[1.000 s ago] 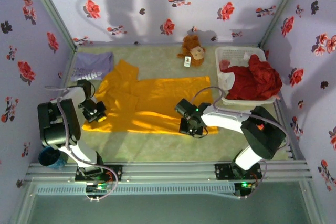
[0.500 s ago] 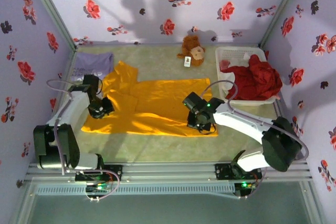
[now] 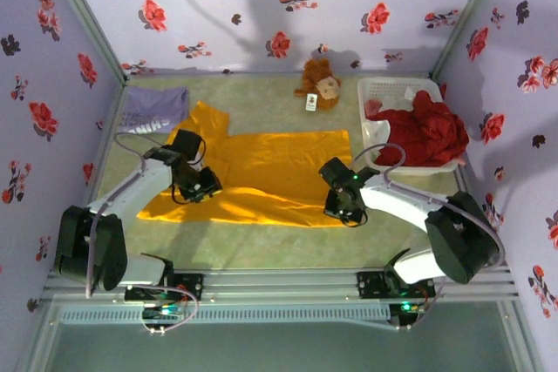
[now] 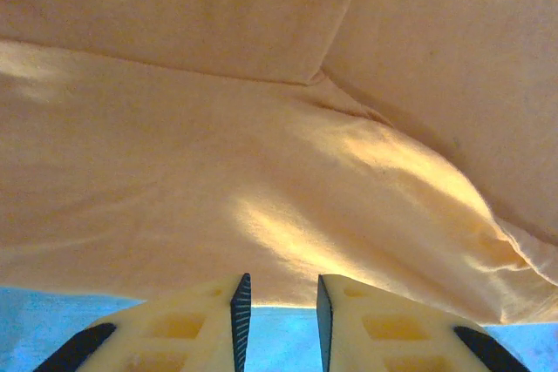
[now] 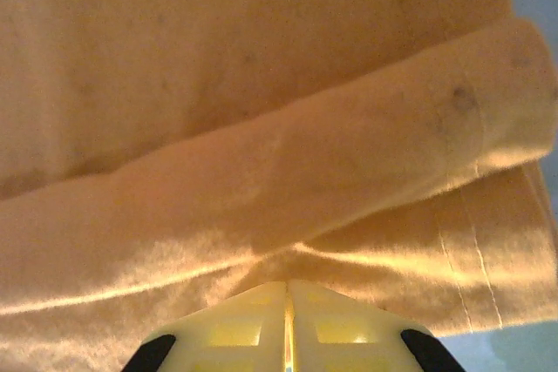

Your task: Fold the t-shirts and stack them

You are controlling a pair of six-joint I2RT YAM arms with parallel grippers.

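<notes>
- Your orange t-shirt [image 3: 261, 176] lies spread across the middle of the table [image 3: 261, 246].
- The lavender t-shirt [image 3: 155, 111] sits in the far-left corner, just beside the orange one's sleeve.
- Your left gripper [image 3: 202, 185] is over the orange shirt's left part, jaws slightly parted, nothing between them.
- Your right gripper [image 3: 344, 209] is at its near-right edge, jaws clenched, a rolled fold just ahead.

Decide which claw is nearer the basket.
Right. The right claw is at the near right corner of the shirt, just left of the basket. The left claw is over the shirt's left part, much farther away.
</notes>
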